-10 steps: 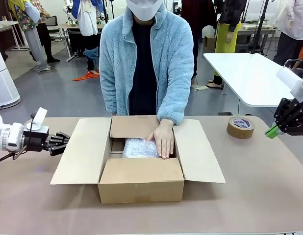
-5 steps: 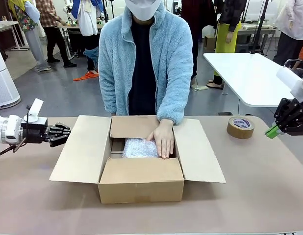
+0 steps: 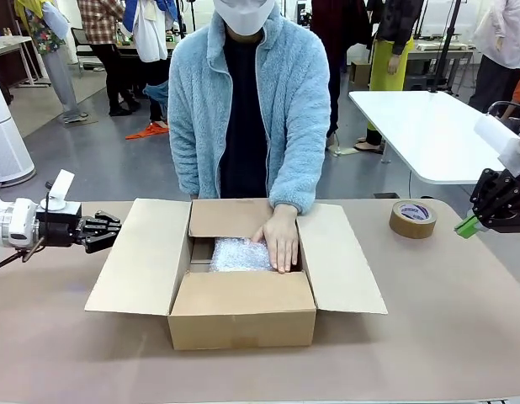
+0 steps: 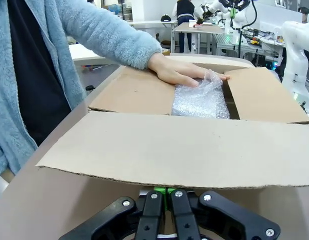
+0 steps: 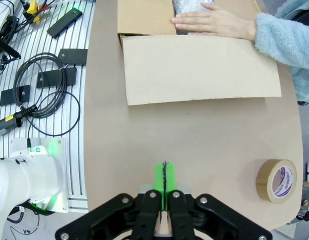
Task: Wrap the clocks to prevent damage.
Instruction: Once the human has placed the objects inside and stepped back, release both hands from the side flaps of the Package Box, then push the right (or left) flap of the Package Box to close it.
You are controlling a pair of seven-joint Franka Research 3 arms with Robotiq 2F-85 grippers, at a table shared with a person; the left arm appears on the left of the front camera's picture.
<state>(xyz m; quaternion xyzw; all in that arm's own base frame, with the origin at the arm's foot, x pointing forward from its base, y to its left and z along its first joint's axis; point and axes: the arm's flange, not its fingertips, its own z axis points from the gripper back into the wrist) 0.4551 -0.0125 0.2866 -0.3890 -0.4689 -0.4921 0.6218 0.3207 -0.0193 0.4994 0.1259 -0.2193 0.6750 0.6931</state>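
An open cardboard box (image 3: 243, 316) was seen between the two grippers. A bubble-wrapped bundle (image 3: 237, 254) lay inside it, pressed from above by the person's hand (image 3: 281, 238); what the wrap held could not be told. The left gripper (image 3: 115, 229) was clenched on nothing, its tips just beside the edge of the box's spread left flap (image 3: 142, 257). The right gripper (image 3: 464, 225) was likewise closed and empty, well apart from the right flap (image 3: 340, 257). A tape roll (image 3: 412, 219) lay near it, and bare table (image 3: 445, 328) was left open between it and that flap.
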